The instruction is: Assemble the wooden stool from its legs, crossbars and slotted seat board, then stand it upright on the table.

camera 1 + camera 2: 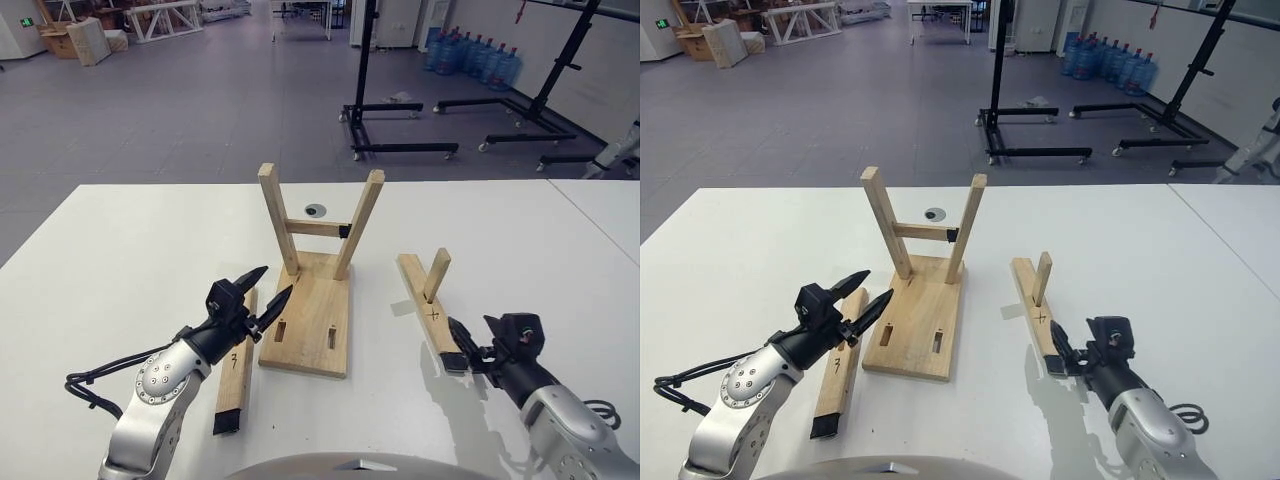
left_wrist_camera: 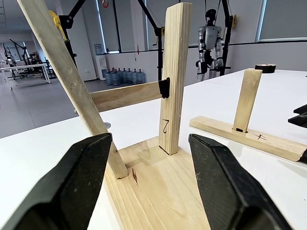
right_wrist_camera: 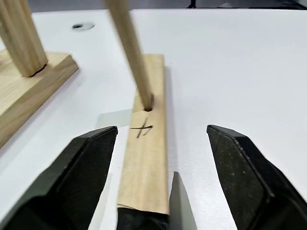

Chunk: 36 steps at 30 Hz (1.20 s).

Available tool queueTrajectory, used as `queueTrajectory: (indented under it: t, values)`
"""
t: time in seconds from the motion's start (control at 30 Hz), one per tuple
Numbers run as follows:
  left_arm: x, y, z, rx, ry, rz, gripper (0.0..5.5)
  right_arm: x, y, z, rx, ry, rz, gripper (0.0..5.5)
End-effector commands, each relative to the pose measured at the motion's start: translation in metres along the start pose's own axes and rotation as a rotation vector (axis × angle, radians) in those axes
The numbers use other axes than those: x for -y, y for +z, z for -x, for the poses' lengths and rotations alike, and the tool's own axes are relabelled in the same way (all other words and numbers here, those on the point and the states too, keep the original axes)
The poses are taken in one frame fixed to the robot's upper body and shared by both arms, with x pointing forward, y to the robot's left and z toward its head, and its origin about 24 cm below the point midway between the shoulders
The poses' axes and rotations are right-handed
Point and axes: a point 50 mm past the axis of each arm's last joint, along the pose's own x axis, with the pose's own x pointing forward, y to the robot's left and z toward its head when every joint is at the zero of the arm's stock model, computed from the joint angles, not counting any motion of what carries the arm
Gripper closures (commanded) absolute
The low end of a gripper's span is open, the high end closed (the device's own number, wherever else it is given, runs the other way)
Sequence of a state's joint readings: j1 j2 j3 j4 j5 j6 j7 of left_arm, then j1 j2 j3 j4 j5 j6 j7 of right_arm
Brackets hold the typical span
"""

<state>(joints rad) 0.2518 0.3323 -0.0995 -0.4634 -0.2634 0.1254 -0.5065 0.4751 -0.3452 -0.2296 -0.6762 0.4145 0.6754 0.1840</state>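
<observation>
Right gripper (image 3: 162, 129), spread wide, should close squarely on the leg-and-crossbar piece (image 1: 436, 325) near its end; left gripper (image 1: 277, 279) hovers spread too

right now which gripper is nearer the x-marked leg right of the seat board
Right. The right gripper hangs open at the near end of the x-marked leg; the left gripper is at the left edge of the seat board.
</observation>
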Motion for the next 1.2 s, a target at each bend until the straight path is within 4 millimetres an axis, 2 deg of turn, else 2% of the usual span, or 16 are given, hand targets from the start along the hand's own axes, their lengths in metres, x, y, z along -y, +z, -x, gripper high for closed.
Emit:
queueTrajectory:
  t: [0.03,0.17,0.33,0.6,0.83,0.9,0.97,1.07,1.13,1.2]
  values:
    - [-0.001,0.0,-0.003,-0.011,-0.011,-0.007,2.57,-0.003,-0.014,-0.019,-0.097,-0.003,0.034,2.06]
    - [-0.004,0.0,-0.007,-0.01,-0.03,-0.012,2.57,-0.008,-0.024,-0.036,-0.167,-0.041,-0.002,2.06]
    - [-0.007,0.003,-0.009,0.0,-0.034,-0.023,2.57,-0.014,-0.031,-0.036,-0.274,-0.044,-0.002,2.06]
    - [-0.006,0.003,-0.011,0.005,-0.02,-0.022,2.57,-0.009,-0.027,-0.032,-0.354,-0.055,0.013,3.35]
    - [-0.007,0.005,-0.014,0.018,-0.022,-0.029,2.57,-0.003,-0.018,-0.037,-0.315,-0.079,-0.013,3.44]
    - [-0.009,0.005,-0.014,0.02,-0.021,-0.032,2.57,-0.001,-0.004,-0.042,-0.192,-0.059,-0.049,3.44]
    - [-0.012,0.009,-0.014,0.042,-0.015,-0.011,2.57,0.004,0.021,-0.049,0.027,0.026,-0.128,3.44]
    - [-0.02,0.02,-0.014,0.121,-0.05,0.116,2.57,0.025,0.052,-0.048,0.339,0.183,-0.21,3.44]
    - [-0.024,0.032,-0.006,0.181,-0.158,0.26,2.57,0.035,0.072,-0.045,0.466,0.335,-0.18,3.44]
    - [-0.026,0.045,0.003,0.225,-0.312,0.39,2.57,0.024,0.093,-0.04,0.535,0.565,-0.169,3.44]
